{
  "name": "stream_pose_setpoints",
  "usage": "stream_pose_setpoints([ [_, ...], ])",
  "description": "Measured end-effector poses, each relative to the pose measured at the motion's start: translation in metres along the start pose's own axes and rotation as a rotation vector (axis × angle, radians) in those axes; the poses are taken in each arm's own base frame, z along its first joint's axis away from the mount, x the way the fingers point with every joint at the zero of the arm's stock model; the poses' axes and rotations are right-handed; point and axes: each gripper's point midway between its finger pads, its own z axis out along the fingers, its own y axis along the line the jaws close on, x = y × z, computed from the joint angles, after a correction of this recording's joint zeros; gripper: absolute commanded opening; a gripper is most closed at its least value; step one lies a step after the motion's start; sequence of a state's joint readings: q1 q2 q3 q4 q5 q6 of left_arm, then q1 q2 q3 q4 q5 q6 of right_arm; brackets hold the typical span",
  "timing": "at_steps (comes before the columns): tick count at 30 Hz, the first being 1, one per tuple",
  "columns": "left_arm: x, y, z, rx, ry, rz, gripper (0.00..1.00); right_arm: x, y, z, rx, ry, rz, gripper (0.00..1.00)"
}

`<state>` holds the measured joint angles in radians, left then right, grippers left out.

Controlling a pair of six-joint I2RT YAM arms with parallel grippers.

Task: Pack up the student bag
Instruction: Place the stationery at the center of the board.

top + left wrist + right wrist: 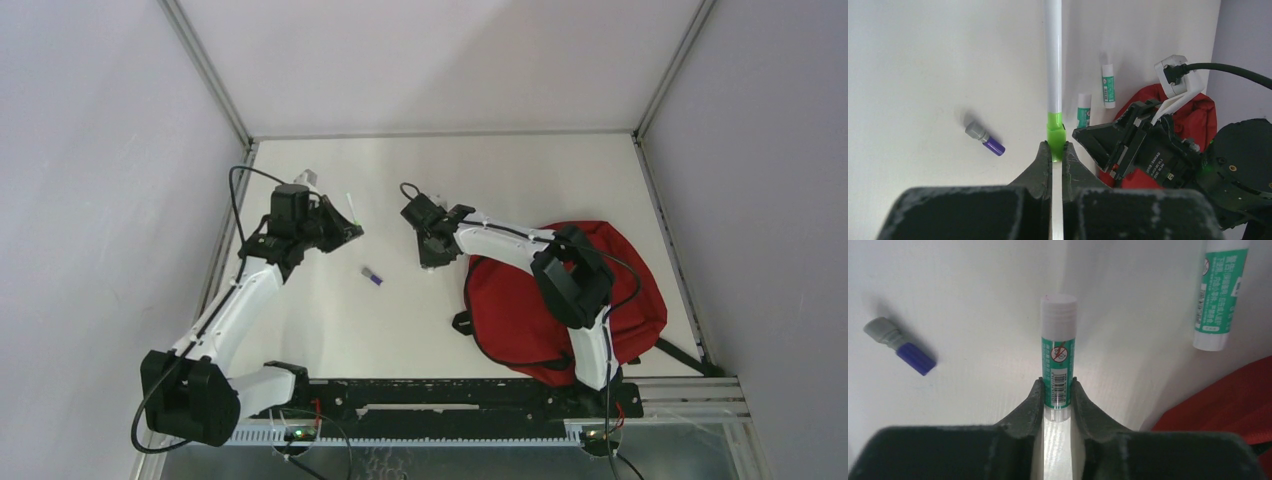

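While items are lying outside the bag [520, 310], your left gripper [1057, 150] is clamping a pen [1054, 60] and your right gripper [1058, 390] is straddling a glue stick [1058, 340], hold unclear.

Red student bag [515, 310] (black straps [683, 354]); green-white glue stick [1058, 365]; white pen [1053, 60], green band [1055, 129]; purple-grey cap [984, 138].

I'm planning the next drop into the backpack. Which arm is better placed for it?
Probably right: the right gripper flanks a glue stick beside the red backpack, while the left gripper clamps a white-and-green pen farther from it.
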<state>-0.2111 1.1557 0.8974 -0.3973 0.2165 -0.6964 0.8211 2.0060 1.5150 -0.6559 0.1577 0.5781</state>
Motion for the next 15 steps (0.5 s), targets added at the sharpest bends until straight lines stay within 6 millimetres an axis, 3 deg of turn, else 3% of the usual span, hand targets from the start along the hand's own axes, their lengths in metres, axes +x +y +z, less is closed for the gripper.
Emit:
stream_pose_setpoints([
  [4,0.0,-0.001,-0.001,0.005,-0.005,0.003,0.0,0.004,-0.003,0.003,0.02,-0.002,0.006,0.6],
  [5,-0.001,-0.003,-0.002,0.01,-0.009,0.005,0.0,0.004,-0.003,0.003,0.023,-0.003,0.013,0.63],
  [12,0.006,-0.012,-0.002,0.039,0.006,0.045,0.0,0.004,-0.007,-0.003,0.052,-0.021,0.0,0.63],
  [15,0.018,-0.022,-0.001,0.058,0.032,0.086,0.0,-0.005,-0.02,-0.034,0.07,-0.086,0.002,0.62],
])
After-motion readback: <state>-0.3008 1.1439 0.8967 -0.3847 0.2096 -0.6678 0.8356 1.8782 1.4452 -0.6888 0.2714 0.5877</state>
